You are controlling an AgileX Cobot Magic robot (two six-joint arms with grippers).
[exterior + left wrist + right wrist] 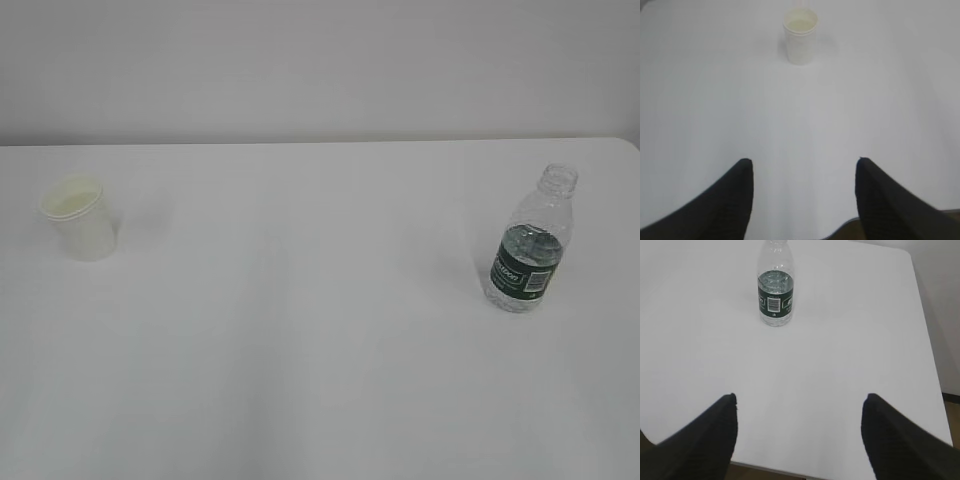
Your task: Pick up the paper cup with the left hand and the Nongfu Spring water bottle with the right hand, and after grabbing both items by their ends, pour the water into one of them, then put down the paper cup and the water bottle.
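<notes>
1. In the left wrist view, the left hand [802, 200] shows only as two black fingers [722, 205] rising from the bottom edge, at about 7 and 5 o'clock. Their roots are cut off by the frame. They stand spread apart with bare table between them, so the claw is released and grasps nothing.
2. In the right wrist view, the right hand [799, 437] appears the same way: two dark fingertips [702, 440] cut off at the bottom, spread wide, nothing between them. This claw is also released.
3. Neither arm shows in the exterior view; only the white table [300, 350] lies there, with wide bare room across its near half and middle.
4. The paper cup [800, 36] stands upright at 12 o'clock from the left claw, well apart from it, mouth open upward. Whether it holds anything is hard to make out; its pale inside blurs into the rim.
5. The Nongfu Spring water bottle [775, 290] stands upright at about 11 o'clock from the right claw, well apart, uncapped. Its mouth is cut off by the top edge of the right wrist view. The water [775, 280] surface shows just above the green label.
6. In the exterior view, cup [80, 218] at 9 o'clock and bottle [532, 240] at 3 o'clock stand well apart.
7. The table's right edge runs near the bottle; its far edge meets a pale wall [320, 60].
</notes>
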